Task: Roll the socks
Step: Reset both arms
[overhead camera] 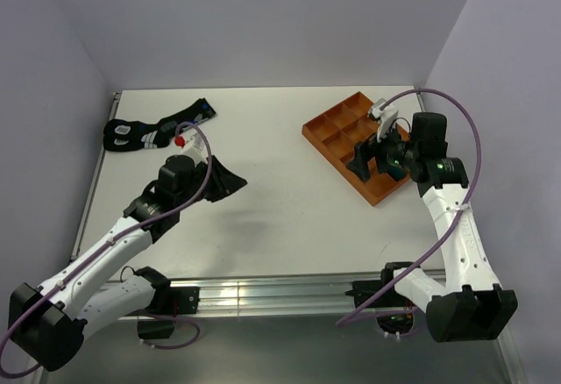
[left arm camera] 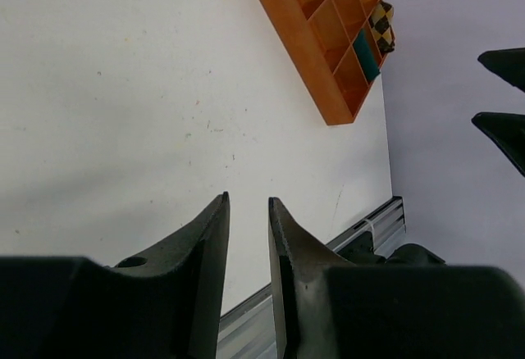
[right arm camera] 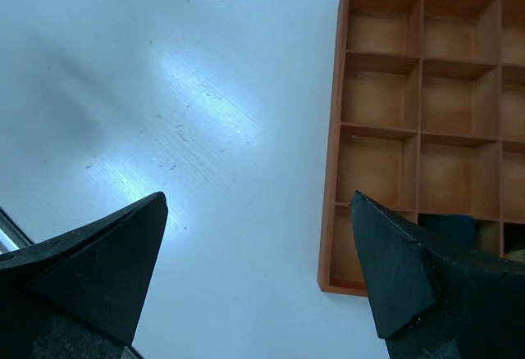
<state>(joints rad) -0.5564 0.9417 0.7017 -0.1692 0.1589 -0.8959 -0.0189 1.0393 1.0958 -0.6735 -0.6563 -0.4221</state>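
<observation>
At the near left, the left gripper hangs over bare white table. Its fingers are parted by only a slim gap, with nothing between them. At the near right, the right gripper has its fingers spread wide and empty. It is poised over the near end of the orange compartment tray, one finger over the table and the other over the tray.

The tray lies at an angle on the right half of the table, divided into small square compartments. The teal-green sock sits bundled in a compartment at the tray's near end, and from the right wrist only a dark patch of it shows behind the finger. The checkered sock is in the next compartment to the right, its brown-and-black squares rising a little above the rim.

Well apart from both grippers, in the far left corner, a pair of dark patterned socks lies flat and stretched out. Its pale markings are too small to read.
</observation>
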